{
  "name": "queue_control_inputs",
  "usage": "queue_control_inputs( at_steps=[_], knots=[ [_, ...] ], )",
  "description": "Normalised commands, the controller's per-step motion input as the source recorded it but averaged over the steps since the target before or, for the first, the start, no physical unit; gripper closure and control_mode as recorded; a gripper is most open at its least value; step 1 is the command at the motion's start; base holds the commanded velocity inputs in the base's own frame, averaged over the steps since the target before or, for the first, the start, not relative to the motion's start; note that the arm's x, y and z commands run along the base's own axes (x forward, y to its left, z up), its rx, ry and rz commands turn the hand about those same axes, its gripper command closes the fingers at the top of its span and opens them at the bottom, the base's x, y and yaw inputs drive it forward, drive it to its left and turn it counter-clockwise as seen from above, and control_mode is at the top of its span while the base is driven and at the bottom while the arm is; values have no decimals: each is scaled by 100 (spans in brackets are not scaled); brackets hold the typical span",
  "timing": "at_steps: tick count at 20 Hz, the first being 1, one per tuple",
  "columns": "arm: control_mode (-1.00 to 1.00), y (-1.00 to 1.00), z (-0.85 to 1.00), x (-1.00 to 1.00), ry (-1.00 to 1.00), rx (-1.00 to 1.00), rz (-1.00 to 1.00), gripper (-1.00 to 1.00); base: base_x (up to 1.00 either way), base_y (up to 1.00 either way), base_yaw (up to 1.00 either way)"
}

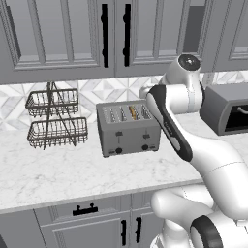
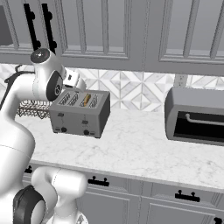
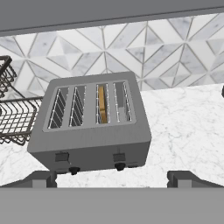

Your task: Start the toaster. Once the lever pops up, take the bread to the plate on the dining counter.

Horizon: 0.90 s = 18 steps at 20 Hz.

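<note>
The toaster [image 3: 89,122] stands on the marble counter [image 3: 188,127] below the gripper [image 3: 112,178], whose jaws are wide apart and hold nothing. The bread [image 3: 102,104] sits in the third slot. The right lever [image 3: 119,157] is already down and should be left to pop up.

Open marble counter [image 2: 131,148] lies before and right of the toaster [image 3: 92,124], while the wire basket rack [image 1: 54,118] crowds its left and wall cabinets [image 1: 72,34] hang above.
</note>
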Motion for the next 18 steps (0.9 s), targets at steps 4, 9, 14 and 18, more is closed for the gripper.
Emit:
queue_control_inputs(
  at_steps=[4,9,14,18],
  knots=[
    [-100,0,0,0,0,0,0,-100,0,0,0],
    [-100,0,0,0,0,0,0,-100,0,0,0],
    [-100,0,0,0,0,0,0,-100,0,0,0],
    [-100,0,0,0,0,0,0,-100,0,0,0]
  ],
)
